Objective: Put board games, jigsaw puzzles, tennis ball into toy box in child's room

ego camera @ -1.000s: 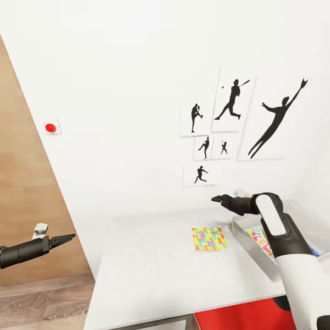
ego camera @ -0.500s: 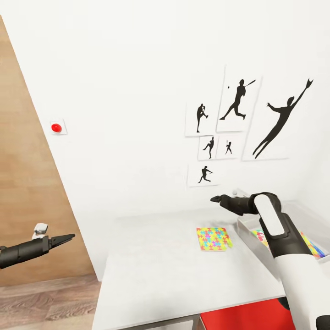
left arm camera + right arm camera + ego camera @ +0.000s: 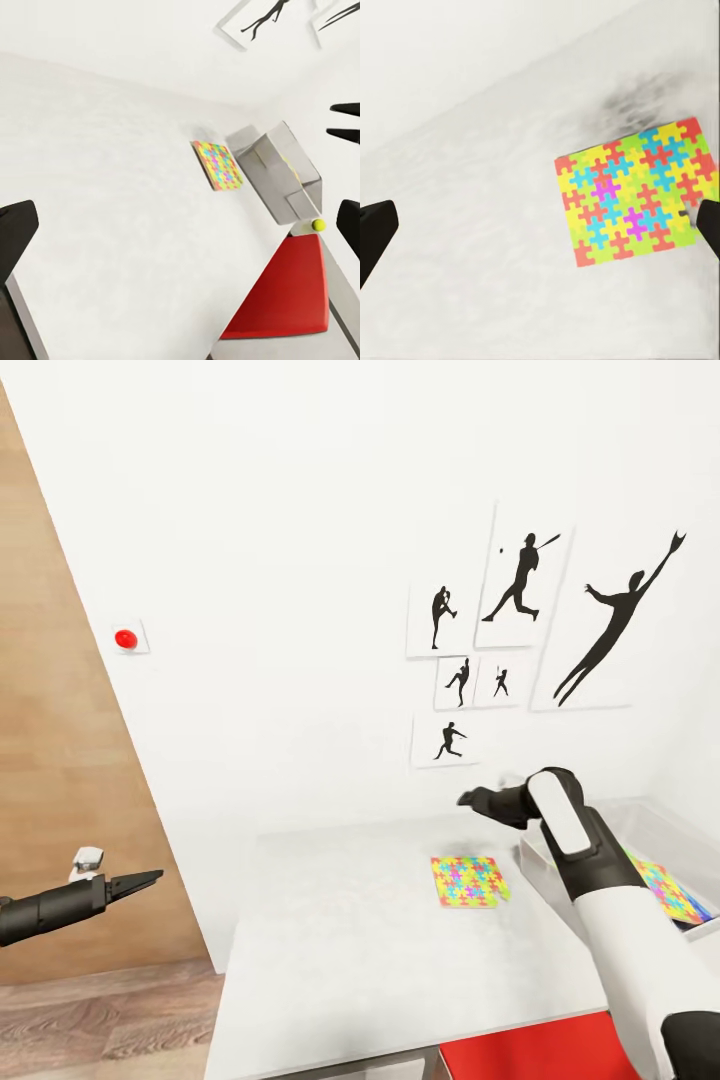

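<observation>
From the head camera I see the light-grey surface (image 3: 400, 950) filling the lower middle of the frame, under a white wall hung with black sports-silhouette pictures (image 3: 520, 625). One jigsaw puzzle (image 3: 468, 881) lies flat on it at centre right, just beside the toy box (image 3: 535, 860) at the right edge. A second puzzle-patterned square (image 3: 668, 890) lies inside the box, partly hidden by my right arm. My right tool (image 3: 466, 798) hangs above the surface, by the box's far-left corner; in its wrist camera the two fingers sit wide apart, empty, with the puzzle between them below. My left tool (image 3: 150, 878) hovers at lower left, off the surface; I cannot tell its opening there, but its wrist camera shows the fingers spread, and the tennis ball (image 3: 319, 224) beside the box.
</observation>
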{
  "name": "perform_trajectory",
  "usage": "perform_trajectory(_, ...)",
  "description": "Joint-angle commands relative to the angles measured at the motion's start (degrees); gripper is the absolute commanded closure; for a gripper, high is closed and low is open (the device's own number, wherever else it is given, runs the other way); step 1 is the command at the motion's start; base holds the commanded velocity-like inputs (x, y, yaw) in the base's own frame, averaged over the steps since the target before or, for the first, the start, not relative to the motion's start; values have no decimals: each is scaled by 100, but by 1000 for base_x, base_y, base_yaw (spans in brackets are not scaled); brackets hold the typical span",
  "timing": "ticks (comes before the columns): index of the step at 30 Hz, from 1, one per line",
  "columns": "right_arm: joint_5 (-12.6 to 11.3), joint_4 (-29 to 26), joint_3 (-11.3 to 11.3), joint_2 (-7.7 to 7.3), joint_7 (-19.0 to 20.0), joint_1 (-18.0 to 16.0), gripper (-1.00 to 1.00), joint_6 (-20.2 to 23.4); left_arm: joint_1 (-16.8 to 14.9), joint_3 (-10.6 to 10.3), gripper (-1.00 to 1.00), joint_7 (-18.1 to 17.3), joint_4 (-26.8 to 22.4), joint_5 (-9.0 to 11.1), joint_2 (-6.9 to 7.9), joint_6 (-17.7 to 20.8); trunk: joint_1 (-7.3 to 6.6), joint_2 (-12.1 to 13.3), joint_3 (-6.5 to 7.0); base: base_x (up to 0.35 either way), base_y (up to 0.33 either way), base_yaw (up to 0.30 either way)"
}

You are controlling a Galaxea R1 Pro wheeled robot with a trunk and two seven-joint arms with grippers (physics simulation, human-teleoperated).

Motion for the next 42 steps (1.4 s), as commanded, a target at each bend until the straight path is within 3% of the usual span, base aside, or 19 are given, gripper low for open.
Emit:
perform_trajectory(1,-71,5,13,-11,-88,-10,-100,6,-9,23,-100,-47,-4,-60,-2,60,4,-14,-14,0,0,0)
perform_trajectory(26,-49,301,1,-82,-234,-41,-100,6,-9,23,-100,-47,-4,-53,39,60,4,-14,-18,0,0,0)
perform_trajectory(36,-47,316,-8,-91,-228,-79,-100,6,-9,14,-100,-47,-4,-51,39,60,4,-14,-94,0,0,0)
perform_trajectory(42,-46,521,-10,-98,-232,-276,-100,6,-9,12,-100,-47,-4,-51,33,60,4,-14,-150,0,0,0)
